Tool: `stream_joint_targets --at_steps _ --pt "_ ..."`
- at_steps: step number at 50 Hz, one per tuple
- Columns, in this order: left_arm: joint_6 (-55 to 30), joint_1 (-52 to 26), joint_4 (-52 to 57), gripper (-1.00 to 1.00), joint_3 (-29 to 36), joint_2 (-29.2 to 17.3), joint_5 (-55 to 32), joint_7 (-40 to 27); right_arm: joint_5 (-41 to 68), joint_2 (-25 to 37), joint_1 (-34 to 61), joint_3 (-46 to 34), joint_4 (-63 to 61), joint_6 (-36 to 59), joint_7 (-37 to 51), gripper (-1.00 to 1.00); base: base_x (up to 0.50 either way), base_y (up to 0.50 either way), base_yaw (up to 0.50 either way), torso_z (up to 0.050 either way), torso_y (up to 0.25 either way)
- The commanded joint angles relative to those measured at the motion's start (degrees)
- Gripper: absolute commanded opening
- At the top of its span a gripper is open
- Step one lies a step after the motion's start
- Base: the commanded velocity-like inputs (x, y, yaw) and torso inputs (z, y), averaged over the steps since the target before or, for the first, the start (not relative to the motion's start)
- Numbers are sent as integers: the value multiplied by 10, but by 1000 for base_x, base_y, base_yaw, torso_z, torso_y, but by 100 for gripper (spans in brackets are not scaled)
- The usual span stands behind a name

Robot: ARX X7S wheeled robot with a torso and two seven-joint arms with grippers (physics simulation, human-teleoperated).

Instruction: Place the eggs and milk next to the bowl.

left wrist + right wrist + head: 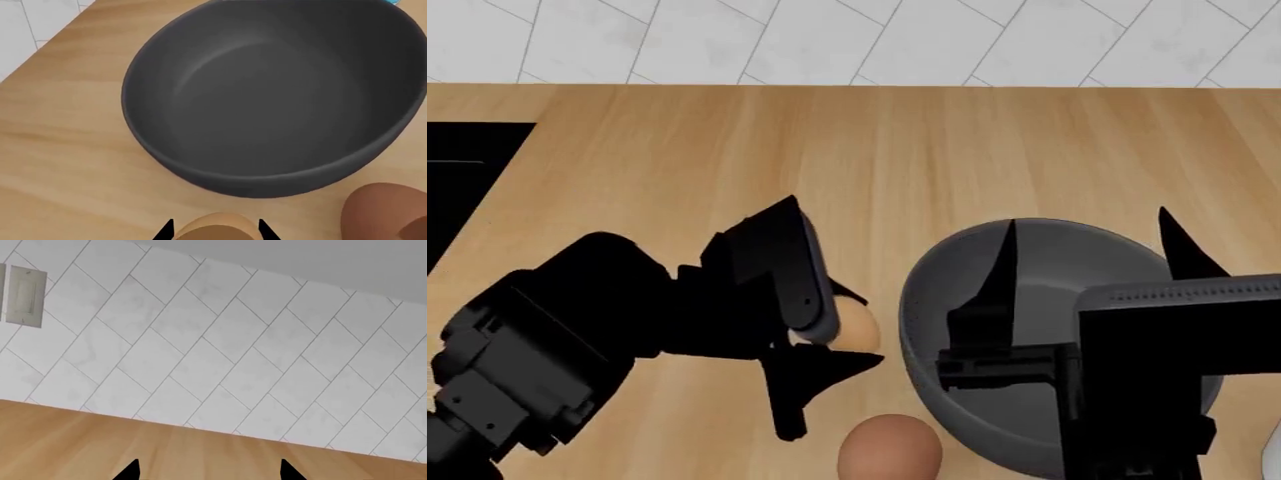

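Observation:
The dark grey bowl fills most of the left wrist view and stands on the wooden counter at the head view's lower right. My left gripper is shut on the pale tan egg, just beside the bowl's wall. A reddish-brown egg lies on the counter close by, near the bowl's rim. My right gripper hovers over the bowl, open, with nothing between its fingertips. The milk is only partly in view, at the head view's lower right edge.
A black sink sits at the counter's far left. The white tiled wall runs along the back, with a switch plate on it. A thin blue sliver shows past the bowl's far rim.

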Motion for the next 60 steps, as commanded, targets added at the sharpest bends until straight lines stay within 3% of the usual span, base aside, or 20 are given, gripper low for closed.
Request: stream_joint_targets --at_steps 1,18,45,60 --pt "32 -5 -60 -100 10 26 -3 8 -2 0 2 -4 8 -3 0 100 0 0 0 0 0" --pt "83 -10 -121 -100 46 44 -29 8 1 3 6 -5 -4 13 8 100 0 0 0 0 0" --pt "160 -35 -171 -100 266 46 -224 -47 3 6 2 -4 -2 7 9 100 0 0 0 0 0" --pt "206 -41 -182 -100 328 46 -258 -73 6 8 1 -3 -5 8 11 100 0 0 0 0 0"
